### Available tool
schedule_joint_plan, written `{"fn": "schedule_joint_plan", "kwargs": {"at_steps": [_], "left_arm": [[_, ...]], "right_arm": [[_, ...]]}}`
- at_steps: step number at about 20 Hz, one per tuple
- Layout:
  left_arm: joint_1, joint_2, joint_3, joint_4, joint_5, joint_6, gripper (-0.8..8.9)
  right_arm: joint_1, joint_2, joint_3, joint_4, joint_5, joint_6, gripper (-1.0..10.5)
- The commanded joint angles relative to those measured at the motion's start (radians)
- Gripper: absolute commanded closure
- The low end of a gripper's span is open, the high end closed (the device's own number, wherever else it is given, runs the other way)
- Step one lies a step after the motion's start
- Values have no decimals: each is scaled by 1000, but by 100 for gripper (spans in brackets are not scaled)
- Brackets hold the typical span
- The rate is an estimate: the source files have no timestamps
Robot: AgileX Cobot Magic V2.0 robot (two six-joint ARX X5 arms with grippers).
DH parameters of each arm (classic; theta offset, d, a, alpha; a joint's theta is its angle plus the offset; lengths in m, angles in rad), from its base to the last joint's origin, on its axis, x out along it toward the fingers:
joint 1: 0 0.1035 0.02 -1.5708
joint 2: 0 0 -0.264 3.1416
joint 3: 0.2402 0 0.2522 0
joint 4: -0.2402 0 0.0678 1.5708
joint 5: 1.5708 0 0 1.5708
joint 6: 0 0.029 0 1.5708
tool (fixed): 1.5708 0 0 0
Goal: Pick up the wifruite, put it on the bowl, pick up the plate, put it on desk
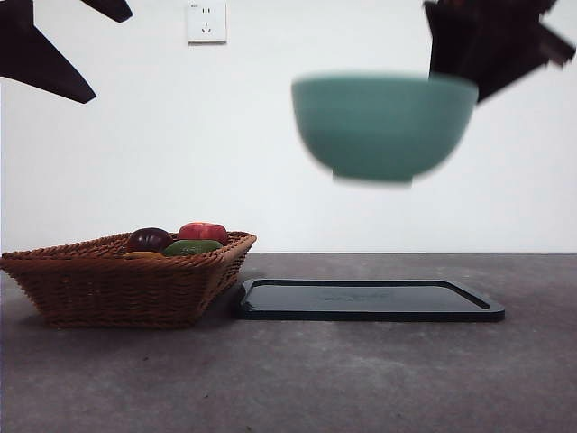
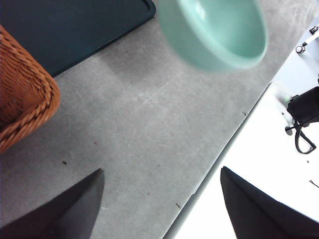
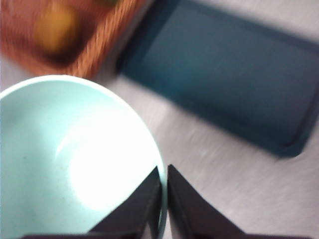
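Note:
The pale teal bowl (image 1: pixel 383 126) hangs in the air above the dark flat rectangular plate (image 1: pixel 370 300), blurred by motion. My right gripper (image 3: pixel 163 169) is shut on the bowl's rim (image 3: pixel 160 199), one jaw inside and one outside; in the front view this gripper (image 1: pixel 451 68) comes in from the top right. The bowl (image 3: pixel 65 149) is empty inside. The orange-brown wifruite (image 1: pixel 144 255) lies low in the wicker basket, and shows as a blur (image 3: pixel 57 27) in the right wrist view. My left gripper (image 2: pixel 162 172) is open above the desk (image 2: pixel 144 129), away from everything.
The brown wicker basket (image 1: pixel 117 289) stands at the left and also holds a dark purple fruit (image 1: pixel 149 239), a red fruit (image 1: pixel 204 232) and a green one (image 1: pixel 192 247). The desk's edge (image 2: pixel 219 159) runs close to my left gripper. A wall socket (image 1: pixel 206 23) sits behind.

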Motion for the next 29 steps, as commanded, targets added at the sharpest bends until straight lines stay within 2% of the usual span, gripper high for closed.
{"fn": "schedule_joint_plan", "kwargs": {"at_steps": [1,5,8,14,21,22,26,29], "left_arm": [[-5,4,17,4,6,9,440],[-5,4,17,4,6,9,440],[-5,4,17,4,6,9,440],[-5,4,17,3,6,9,440],[-5,4,17,3,6,9,440],[-5,4,17,3,6,9,440],[-5,4,17,3,6,9,440],[-5,4,17,3,6,9,440]], "right_arm": [[45,13,-72,79,5,23,939],[105,32,-203,215,24,63,939],[124,79,-248,268,25,63,939],[125,191,-257,326,50,61,939],[125,209,-257,333,50,63,932],[125,209,-257,333,48,66,908],[124,203,-254,327,49,89,683],[122,162,-249,303,54,89,667]]}}
